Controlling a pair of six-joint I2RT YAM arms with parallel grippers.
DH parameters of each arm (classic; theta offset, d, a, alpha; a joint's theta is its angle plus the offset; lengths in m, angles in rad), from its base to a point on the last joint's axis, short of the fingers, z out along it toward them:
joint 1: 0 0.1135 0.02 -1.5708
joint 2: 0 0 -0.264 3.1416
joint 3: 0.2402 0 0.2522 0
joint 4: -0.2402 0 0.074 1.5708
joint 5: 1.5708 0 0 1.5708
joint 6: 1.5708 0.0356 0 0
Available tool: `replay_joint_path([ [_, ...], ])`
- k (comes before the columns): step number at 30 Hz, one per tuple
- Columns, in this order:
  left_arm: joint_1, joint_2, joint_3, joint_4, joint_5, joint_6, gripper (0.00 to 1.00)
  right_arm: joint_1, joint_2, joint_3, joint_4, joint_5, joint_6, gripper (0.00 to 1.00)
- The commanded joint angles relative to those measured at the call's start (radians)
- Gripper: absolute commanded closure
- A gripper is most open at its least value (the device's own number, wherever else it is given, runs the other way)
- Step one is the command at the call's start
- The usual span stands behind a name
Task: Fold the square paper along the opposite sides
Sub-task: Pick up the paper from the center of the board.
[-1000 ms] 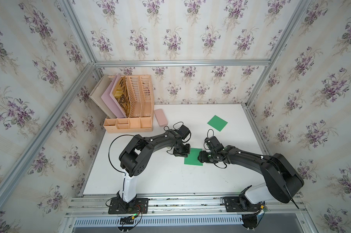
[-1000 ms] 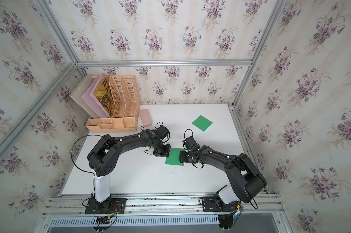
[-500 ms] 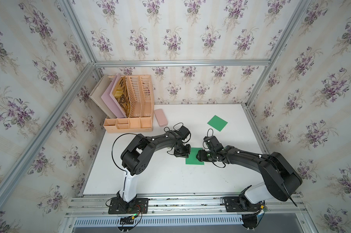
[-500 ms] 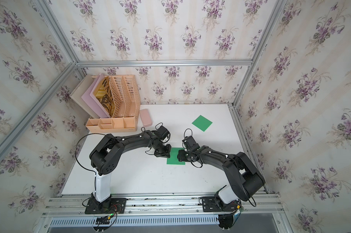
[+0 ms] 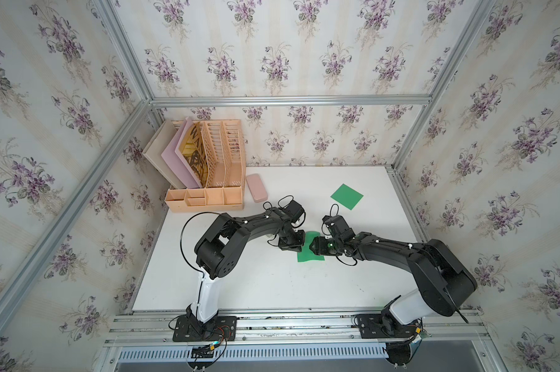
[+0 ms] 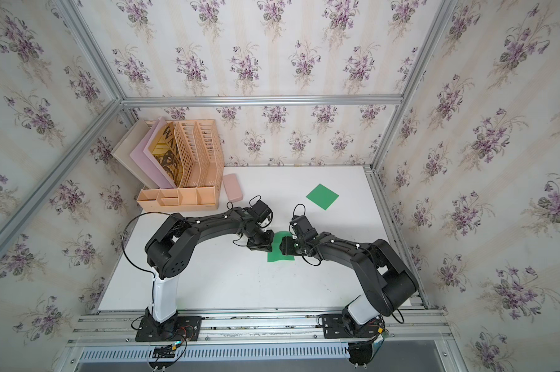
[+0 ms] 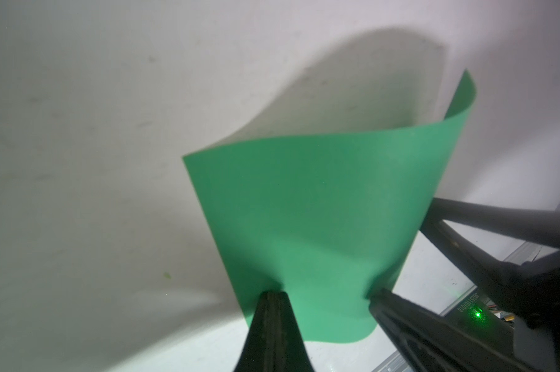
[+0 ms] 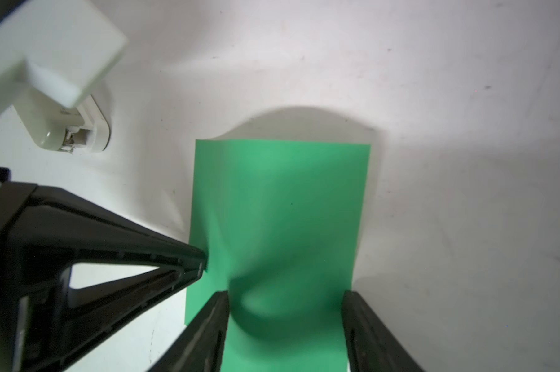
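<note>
1. Wide look first: on the bench [image 5: 256, 283] only the middle has stirred in the last second. The desk organiser [image 5: 207, 167] and the spare green square [image 5: 346, 196] sit where they were.
2. The green paper [image 5: 310, 256] lies mid-bench between the two arms. Here's the change: its far edge, flat a second ago, now rounds upward. I'd call that the fold getting under way, with no crease made yet.
3. Left tool [image 7: 272, 294]: clenched, pressing down on the sheet just inside its edge. Its wrist view shows the paper bowing up off the bench, a curve that both top views flatten to a rounded outline.
4. Right tool [image 8: 285, 296]: it has slid in over the sheet, jaws apart and straddling it, gripping nothing. Only its own wrist view shows the dimple in the paper between them.
5. Smallest detail: that same view catches the left tool's tip meeting the sheet just inside its side edge, which is hidden from above by the arms.
</note>
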Motion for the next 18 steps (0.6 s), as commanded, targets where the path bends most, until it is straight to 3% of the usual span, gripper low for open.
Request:
replay_joint_path([
  [1,0.0,0.023,-0.002,-0.061,-0.119,0.021,1.0,0.001,0.018,-0.006,-0.092,-0.011,-0.002,0.38],
  [9,-0.002,0.043,0.02,-0.066,-0.127,0.026,1.0,0.007,0.04,-0.004,-0.065,-0.051,-0.002,0.38],
  [18,-0.002,0.056,0.049,-0.087,-0.147,0.039,1.0,0.015,0.046,-0.005,-0.056,-0.069,-0.013,0.48],
])
